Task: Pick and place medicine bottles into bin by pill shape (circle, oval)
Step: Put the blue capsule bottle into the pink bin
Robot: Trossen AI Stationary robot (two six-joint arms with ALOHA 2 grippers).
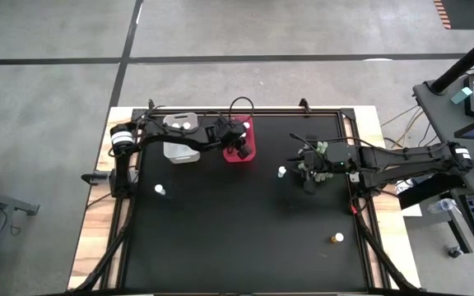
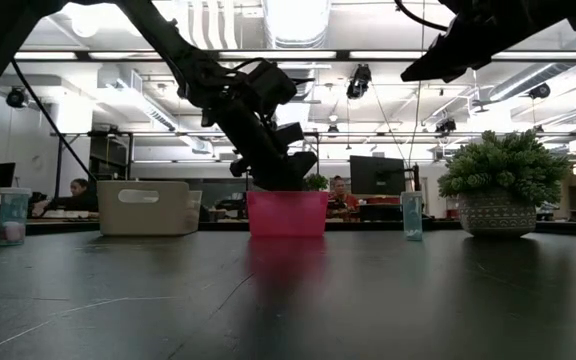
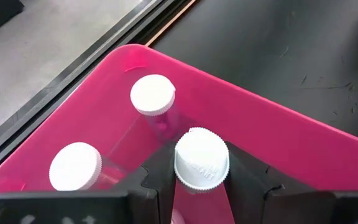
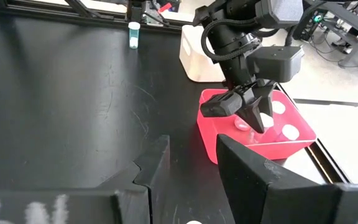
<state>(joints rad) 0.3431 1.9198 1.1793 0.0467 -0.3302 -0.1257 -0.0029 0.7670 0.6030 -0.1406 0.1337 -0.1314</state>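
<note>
Three loose bottles: high view, still out on the counter (image 1: 237,247) — one near the left edge (image 1: 160,190), one mid-counter (image 1: 282,172) just beside the right pincer (image 1: 309,174), and the amber one (image 1: 336,238) near the front right.
High view, bins: clear bin (image 1: 181,149) and red bin (image 1: 250,154) sit side by side at the far edge; two white caps show in the clear one; left pincer (image 1: 241,146) is over the red one.
Low view: left pincer (image 2: 286,172) reaches down into the red bin (image 2: 288,214), clear bin (image 2: 150,207) beside it; two bottles (image 2: 13,216) (image 2: 411,215) stand upright well apart; a potted plant (image 2: 503,185) sits at the right.
Left wrist view: left pincer (image 3: 199,180) is clamped on a white-capped bottle (image 3: 201,159) inside the red bin (image 3: 303,143); three more bottles (image 3: 152,94) (image 3: 74,166) are already there.
Right wrist view: right pincer (image 4: 194,177) is spread apart and empty, above bare counter, facing the red bin (image 4: 219,140).
Progress, as a judgement: well past halfway, with five bottles binned, a sixth about to be let go and three left to sort.
</note>
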